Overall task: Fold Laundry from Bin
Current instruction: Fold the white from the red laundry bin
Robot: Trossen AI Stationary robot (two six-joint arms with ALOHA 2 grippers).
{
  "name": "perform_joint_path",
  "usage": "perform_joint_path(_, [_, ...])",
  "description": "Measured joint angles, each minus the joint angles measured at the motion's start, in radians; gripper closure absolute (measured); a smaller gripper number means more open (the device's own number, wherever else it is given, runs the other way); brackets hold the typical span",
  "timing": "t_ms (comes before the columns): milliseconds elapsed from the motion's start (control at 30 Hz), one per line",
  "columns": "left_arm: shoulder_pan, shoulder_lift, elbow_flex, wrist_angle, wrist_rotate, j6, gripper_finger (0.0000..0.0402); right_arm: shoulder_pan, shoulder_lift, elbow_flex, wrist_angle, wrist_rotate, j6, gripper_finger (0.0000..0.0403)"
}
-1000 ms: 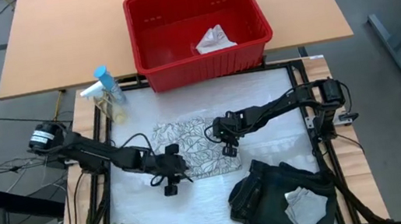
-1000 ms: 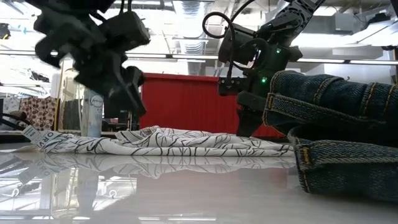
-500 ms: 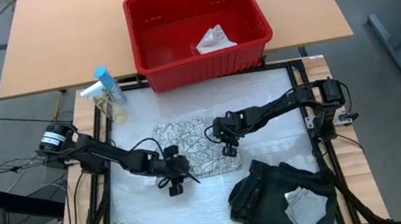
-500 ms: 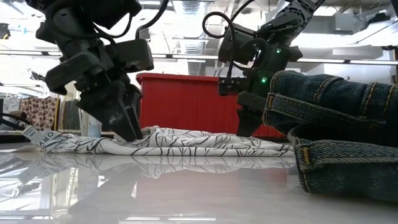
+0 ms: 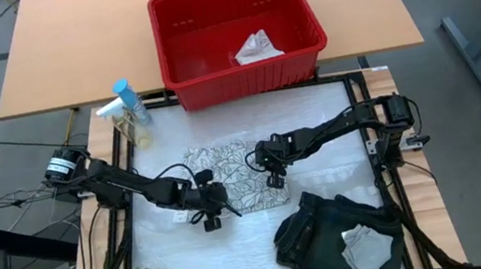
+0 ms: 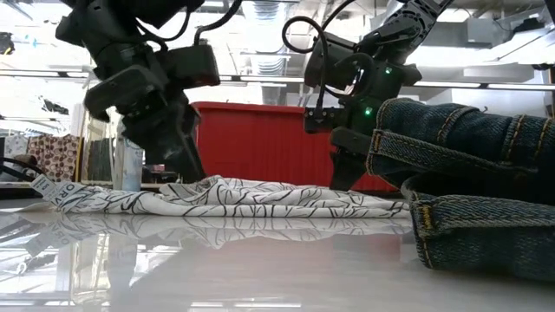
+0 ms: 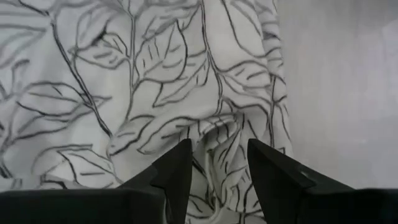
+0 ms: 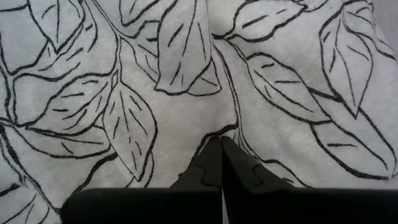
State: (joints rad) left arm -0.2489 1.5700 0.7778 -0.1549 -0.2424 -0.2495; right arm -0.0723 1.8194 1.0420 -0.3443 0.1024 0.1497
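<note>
Tabletop leaf-patterned cloth bears some readable writing; left claw parted, right claw pinched together.

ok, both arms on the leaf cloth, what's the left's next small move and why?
Probably close the left gripper: its fingers stand apart over a raised fold of the leaf-patterned cloth near the edge. The right gripper is already shut, pressed against the cloth. Then lift to fold.

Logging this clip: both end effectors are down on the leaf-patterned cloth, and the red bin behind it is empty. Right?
Not quite: the high view shows a small whitish cloth lying inside the red slotted plastic bin. The rest holds.
</note>
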Motion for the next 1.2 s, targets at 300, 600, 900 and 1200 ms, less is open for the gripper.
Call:
perform_joint_path(300, [-0.003,0.0,-0.001,-0.008,0.024,-0.022,0.0255,0.0,0.0,0.0,0.001,0.0,-0.001,0.0377])
perform_joint_path(600, [0.0,0.038,-0.002,0.006,0.059,0.012,0.0255,0.0,0.0,0.0,0.002,-0.001,-0.016,0.0374])
perform_joint_path(900, [0.018,0.053,-0.002,0.016,-0.004,-0.018,0.026,0.0,0.0,0.0,0.003,-0.001,-0.019,0.0382])
perform_joint_path(1200, [0.047,0.053,-0.002,0.016,0.163,-0.008,0.0355,0.0,0.0,0.0,0.003,-0.001,-0.027,0.0379])
